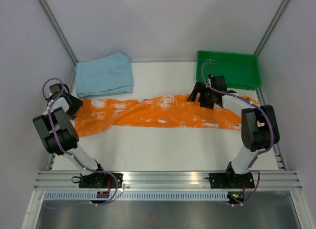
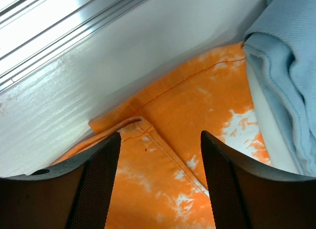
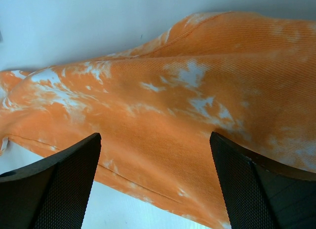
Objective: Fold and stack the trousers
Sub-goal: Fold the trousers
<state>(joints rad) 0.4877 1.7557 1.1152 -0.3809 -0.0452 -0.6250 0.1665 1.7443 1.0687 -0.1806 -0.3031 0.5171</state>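
Note:
The trousers [image 1: 158, 113] lie as a long orange band with white blotches across the table, from the left edge to the right edge. My left gripper [image 1: 69, 103] hovers over their left end, by the table's left side. In the left wrist view its jaws [image 2: 160, 135] stand open above a folded, stitched hem corner [image 2: 140, 123], with nothing pinched between them. My right gripper [image 1: 200, 96] hangs over the band's right part. In the right wrist view it [image 3: 154, 136] is wide open above the orange fabric [image 3: 197, 91], whose near edge shows against the white table.
A folded light-blue cloth [image 1: 104, 75] lies at the back left, touching the trousers' left end [image 2: 286, 51]. A green tray [image 1: 228, 69] sits at the back right, just behind the right gripper. An aluminium rail [image 2: 59, 36] and white walls border the table.

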